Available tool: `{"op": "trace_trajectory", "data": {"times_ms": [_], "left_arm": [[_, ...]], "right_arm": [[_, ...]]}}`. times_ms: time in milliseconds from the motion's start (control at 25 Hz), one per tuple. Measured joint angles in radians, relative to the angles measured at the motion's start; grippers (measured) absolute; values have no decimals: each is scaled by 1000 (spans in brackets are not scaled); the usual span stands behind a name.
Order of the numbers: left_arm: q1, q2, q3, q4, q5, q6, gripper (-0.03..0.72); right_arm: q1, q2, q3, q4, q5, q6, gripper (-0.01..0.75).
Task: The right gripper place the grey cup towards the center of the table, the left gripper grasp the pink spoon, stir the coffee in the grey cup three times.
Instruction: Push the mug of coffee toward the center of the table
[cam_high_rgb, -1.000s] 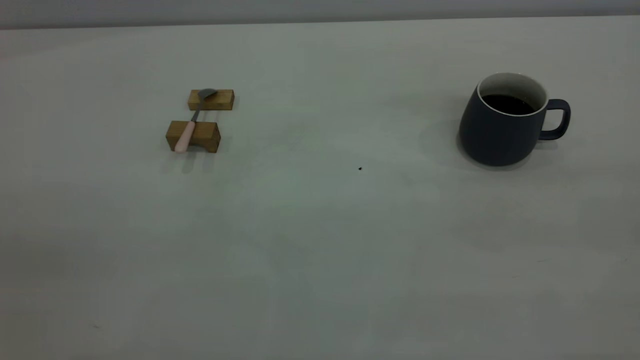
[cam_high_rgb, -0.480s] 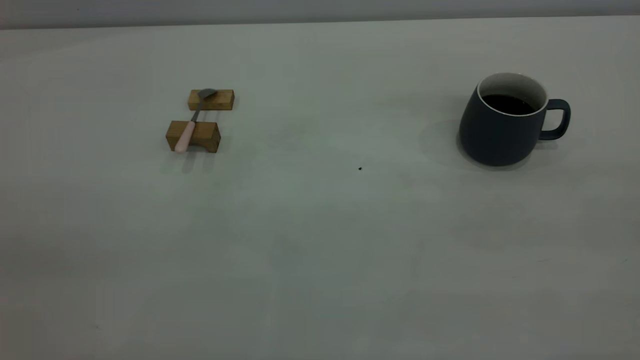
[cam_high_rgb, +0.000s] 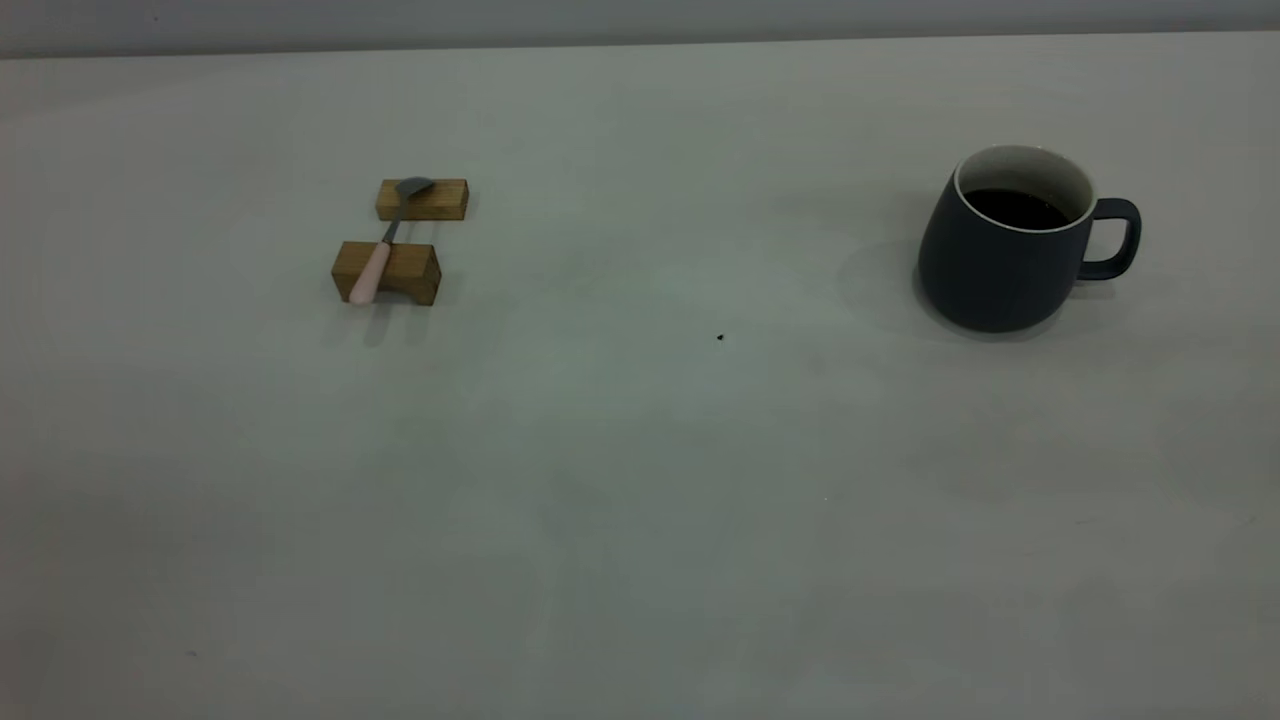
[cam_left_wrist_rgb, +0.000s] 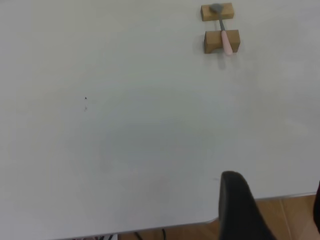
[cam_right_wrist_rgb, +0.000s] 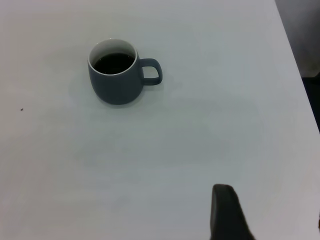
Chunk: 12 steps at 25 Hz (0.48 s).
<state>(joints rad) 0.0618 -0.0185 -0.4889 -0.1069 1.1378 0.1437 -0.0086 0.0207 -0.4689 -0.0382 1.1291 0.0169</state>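
Observation:
The grey cup (cam_high_rgb: 1000, 255) stands upright at the right of the table (cam_high_rgb: 640, 480), handle pointing right, with dark coffee (cam_high_rgb: 1015, 208) inside. It shows again as the grey cup (cam_right_wrist_rgb: 117, 72) in the right wrist view, far from my right gripper (cam_right_wrist_rgb: 270, 205), which hangs open and empty above the table. The pink spoon (cam_high_rgb: 378, 252) lies across two wooden blocks at the left, handle toward the front. The pink spoon (cam_left_wrist_rgb: 226, 37) is also far from my left gripper (cam_left_wrist_rgb: 274, 182), open and empty over the table's edge. Neither gripper shows in the exterior view.
Two small wooden blocks (cam_high_rgb: 388, 272) (cam_high_rgb: 423, 199) carry the spoon. A tiny dark speck (cam_high_rgb: 720, 337) marks the table near its middle. The table's edge (cam_left_wrist_rgb: 165, 227) with brown floor beyond lies under the left gripper. Another table edge (cam_right_wrist_rgb: 295, 65) runs by the right gripper's side.

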Motion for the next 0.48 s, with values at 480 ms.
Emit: {"op": "trace_trajectory", "data": {"times_ms": [480], "left_arm": [[0,0,0,0,0,0,436]], "right_arm": [[0,153,-14,38,-116,-86,490]]}}
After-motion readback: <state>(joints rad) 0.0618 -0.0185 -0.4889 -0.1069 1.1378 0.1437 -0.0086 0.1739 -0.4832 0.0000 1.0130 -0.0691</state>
